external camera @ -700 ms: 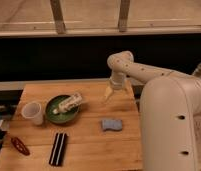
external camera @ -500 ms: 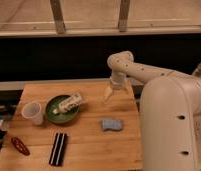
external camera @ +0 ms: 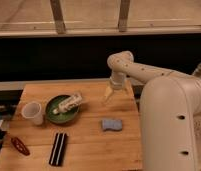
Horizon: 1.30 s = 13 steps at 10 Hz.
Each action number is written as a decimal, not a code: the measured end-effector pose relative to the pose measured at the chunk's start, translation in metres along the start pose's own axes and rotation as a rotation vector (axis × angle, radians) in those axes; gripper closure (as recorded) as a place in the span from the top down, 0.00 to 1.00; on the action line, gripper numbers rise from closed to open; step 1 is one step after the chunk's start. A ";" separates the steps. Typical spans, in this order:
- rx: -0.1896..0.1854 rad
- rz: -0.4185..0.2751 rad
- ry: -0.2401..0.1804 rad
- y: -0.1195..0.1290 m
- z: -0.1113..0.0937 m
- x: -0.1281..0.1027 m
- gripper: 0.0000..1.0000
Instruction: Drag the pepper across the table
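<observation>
Likely a lab or test space. The gripper (external camera: 108, 96) hangs over a wooden tabletop (external camera: 89, 145). Behind it stand a dark wall (external camera: 54, 60) and windows (external camera: 89, 15).

Smooth cream-white rounded arm (external camera: 144, 75) with small dark screw holes, its pale hand (external camera: 108, 95) above the table (external camera: 89, 145), far right.

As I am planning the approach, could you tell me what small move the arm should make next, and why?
Probably move the gripper toward the near left corner of the table. It hangs over the far right part of the table, well apart from the pepper, which lies at the near left edge, left of the black bar.
</observation>
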 end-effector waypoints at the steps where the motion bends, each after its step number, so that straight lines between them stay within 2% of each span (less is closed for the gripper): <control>1: 0.000 0.000 0.000 0.000 0.000 0.000 0.80; 11: 0.000 0.000 0.000 0.000 0.000 0.000 0.80; 13: -0.014 -0.010 -0.019 0.001 -0.002 -0.001 0.80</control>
